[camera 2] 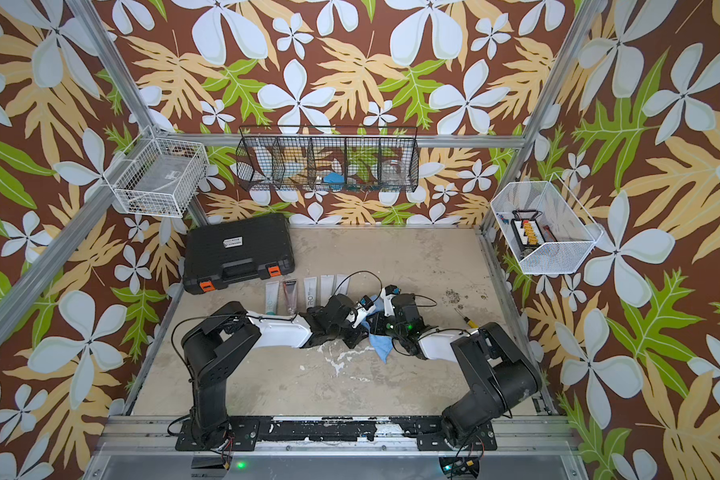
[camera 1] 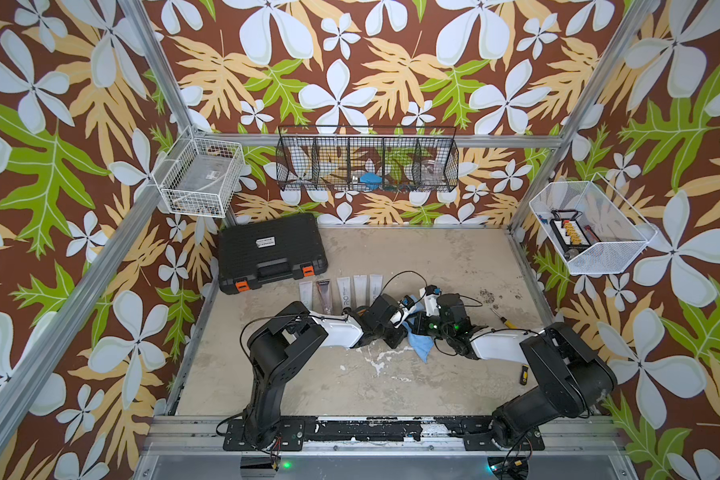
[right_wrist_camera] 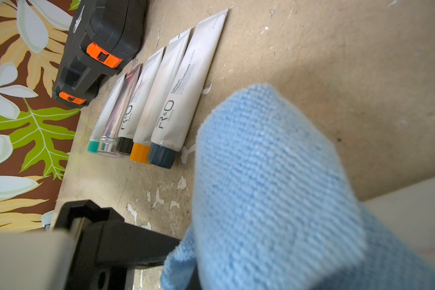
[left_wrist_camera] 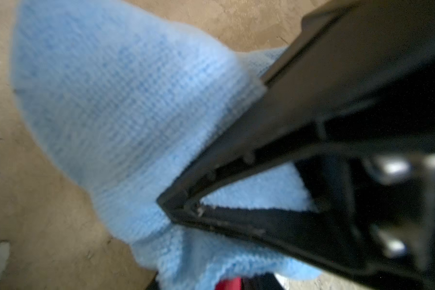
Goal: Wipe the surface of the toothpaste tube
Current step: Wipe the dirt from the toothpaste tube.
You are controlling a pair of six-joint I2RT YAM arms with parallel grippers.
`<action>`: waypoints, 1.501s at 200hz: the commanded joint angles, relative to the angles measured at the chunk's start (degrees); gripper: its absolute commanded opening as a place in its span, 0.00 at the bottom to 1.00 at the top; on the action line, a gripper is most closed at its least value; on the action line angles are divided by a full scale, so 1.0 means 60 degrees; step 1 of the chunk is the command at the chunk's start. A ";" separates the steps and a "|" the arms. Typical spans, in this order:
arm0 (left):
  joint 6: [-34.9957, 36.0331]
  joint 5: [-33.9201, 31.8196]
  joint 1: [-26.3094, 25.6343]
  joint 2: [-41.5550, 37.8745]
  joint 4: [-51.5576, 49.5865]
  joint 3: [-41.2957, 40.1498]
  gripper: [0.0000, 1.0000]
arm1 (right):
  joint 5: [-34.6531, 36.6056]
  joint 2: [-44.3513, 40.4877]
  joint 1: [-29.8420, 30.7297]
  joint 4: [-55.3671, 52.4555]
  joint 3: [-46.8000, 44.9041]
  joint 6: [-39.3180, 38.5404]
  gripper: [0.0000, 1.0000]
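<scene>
A: Where do things stand?
B: Five toothpaste tubes (right_wrist_camera: 158, 95) lie in a row on the surface (right_wrist_camera: 312, 62), beside the black case (right_wrist_camera: 98, 37). Right claw (camera 1: 420, 326) is pinched on the blue cloth (right_wrist_camera: 274, 188). Left claw (left_wrist_camera: 181, 208) is buried in cloth, so its gap can't be read.
A: Handling?
B: The tubes look light, soft and slick. They'd likely slide and dent. Pin one by the cap (right_wrist_camera: 162, 154) or crimped tail (right_wrist_camera: 211, 22) and wipe along the body.

colours and patterns noted

cloth (right_wrist_camera: 274, 188): light blue, fine woven grid. toothpaste tubes (right_wrist_camera: 183, 82): white bodies with dark lettering, one metallic mauve; caps (right_wrist_camera: 161, 155) teal, silver, black, orange, dark blue. case (right_wrist_camera: 103, 32): black, latches (right_wrist_camera: 103, 55) orange. table (camera 1: 391, 257): mottled beige, white chipped patches. walls (camera 1: 350, 62): brown, white flowers, green and tan leaves.
</scene>
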 commanded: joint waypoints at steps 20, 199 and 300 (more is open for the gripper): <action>0.0061 -0.0353 0.0043 -0.0030 0.0426 -0.0079 0.18 | -0.0398 0.0172 0.0091 -0.1396 0.0133 -0.0011 0.00; 0.0222 -0.0370 0.0077 -0.0365 0.0304 -0.0226 0.18 | -0.0062 -0.0191 -0.2318 -0.2341 0.0472 -0.1469 0.00; 0.0194 -0.0439 0.0073 -0.0237 0.0381 -0.0163 0.18 | -0.0656 -0.0479 0.0409 -0.0787 0.0166 0.0440 0.00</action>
